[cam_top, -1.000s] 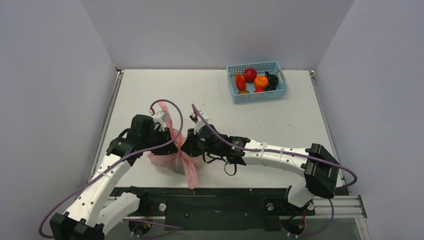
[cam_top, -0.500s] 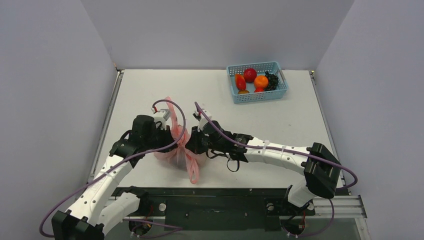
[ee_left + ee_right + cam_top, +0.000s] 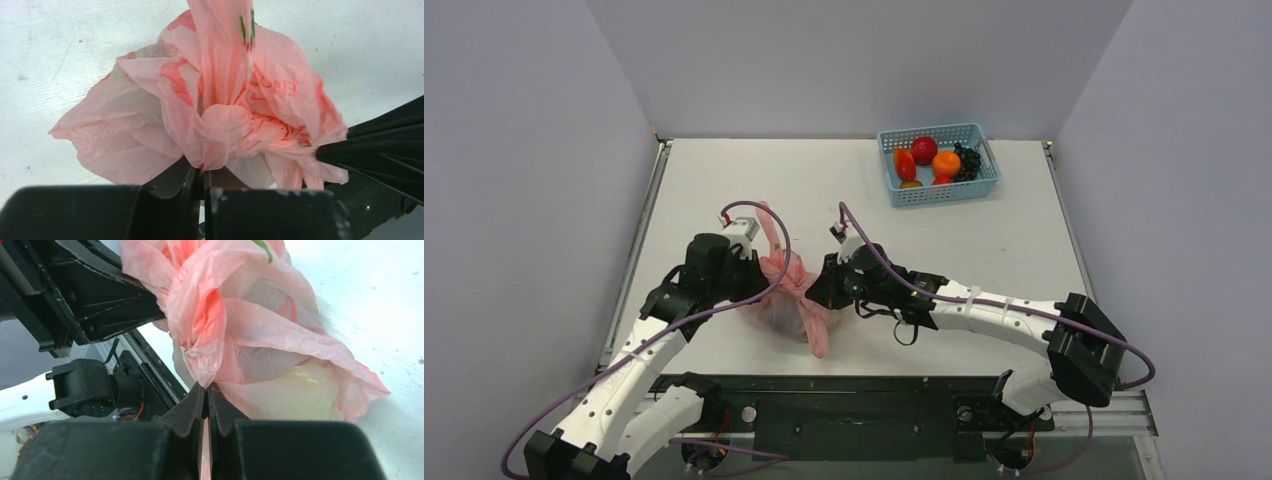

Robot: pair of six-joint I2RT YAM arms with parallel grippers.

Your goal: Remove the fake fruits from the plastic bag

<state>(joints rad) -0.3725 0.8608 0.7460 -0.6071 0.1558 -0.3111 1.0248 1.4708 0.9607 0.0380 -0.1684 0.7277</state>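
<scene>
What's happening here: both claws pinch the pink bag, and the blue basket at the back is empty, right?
Not empty: the top view shows the blue basket holding a red fruit and an orange fruit, among others. The left gripper and right gripper do both pinch the pink bag.

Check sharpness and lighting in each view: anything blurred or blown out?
Top view: even light, sharp, only soft shadows on the table; bag and basket clear. Left wrist view: bag crisp, black jaws at the bottom dark and soft. Right wrist view: table at upper right very bright, near jaws blurred.
</scene>
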